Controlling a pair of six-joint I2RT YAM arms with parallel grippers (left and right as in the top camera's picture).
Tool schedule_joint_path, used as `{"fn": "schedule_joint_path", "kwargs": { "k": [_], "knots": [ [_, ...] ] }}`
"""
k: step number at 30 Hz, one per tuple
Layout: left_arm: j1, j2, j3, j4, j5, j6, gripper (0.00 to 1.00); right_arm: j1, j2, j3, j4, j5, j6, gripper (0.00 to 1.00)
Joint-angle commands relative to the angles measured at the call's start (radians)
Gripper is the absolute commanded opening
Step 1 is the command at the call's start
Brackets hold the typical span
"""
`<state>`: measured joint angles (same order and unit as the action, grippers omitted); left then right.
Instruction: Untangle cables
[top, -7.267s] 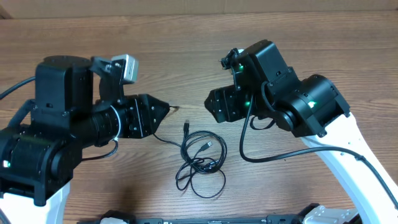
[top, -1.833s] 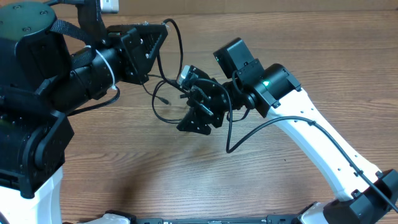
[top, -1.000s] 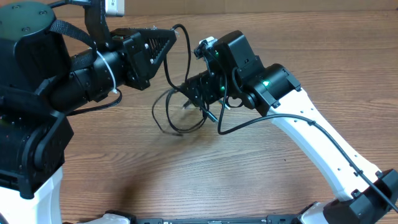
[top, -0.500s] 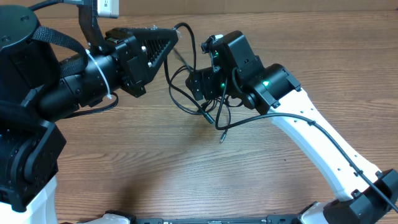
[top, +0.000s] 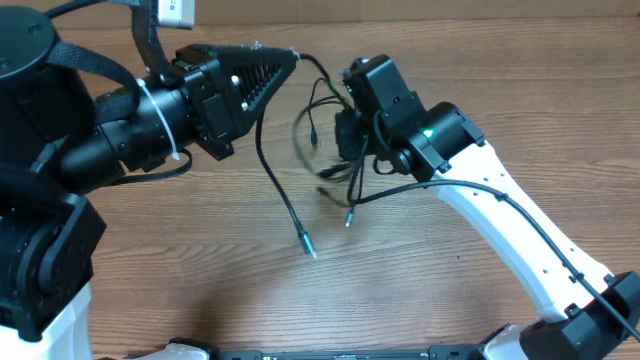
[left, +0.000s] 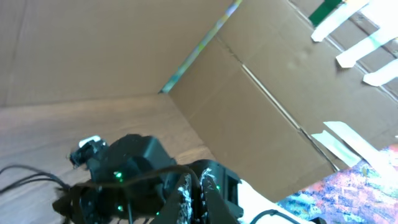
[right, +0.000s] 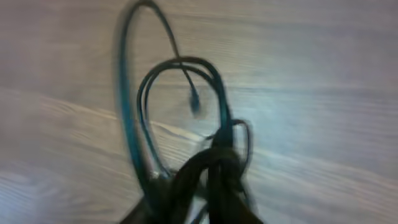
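The cables hang above the tabletop, strung between both claws. The left claw is pinched tight on one strand. They bunch at the right claw; too blurry to tell its grip

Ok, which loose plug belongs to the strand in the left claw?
The lower-left plug in the overhead view, ending the long strand from the left claw; the other plug dangles by the right claw.

Robot test bench: wood-grain table, taped cardboard walls.
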<state>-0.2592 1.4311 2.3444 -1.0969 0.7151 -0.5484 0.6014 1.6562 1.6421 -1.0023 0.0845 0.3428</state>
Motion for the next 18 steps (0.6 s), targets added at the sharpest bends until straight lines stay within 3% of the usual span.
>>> {"fn": "schedule_joint_path", "kwargs": {
  "k": [1,7,16,18],
  "knots": [
    [0.005,-0.047,0.041,0.035,0.034,-0.006,0.04,-0.046,0.017,-0.003,-0.027,0.080,0.027,0.25],
    [0.013,-0.067,0.055,0.055,0.006,-0.014,0.04,-0.113,0.045,-0.003,-0.082,0.080,0.027,0.25],
    [0.136,-0.077,0.148,0.057,0.009,-0.056,0.04,-0.187,0.058,-0.004,-0.091,0.084,0.023,0.27],
    [0.165,-0.077,0.182,0.056,0.011,-0.062,0.04,-0.206,0.058,-0.004,-0.092,0.092,0.024,0.21]
  ]
}}
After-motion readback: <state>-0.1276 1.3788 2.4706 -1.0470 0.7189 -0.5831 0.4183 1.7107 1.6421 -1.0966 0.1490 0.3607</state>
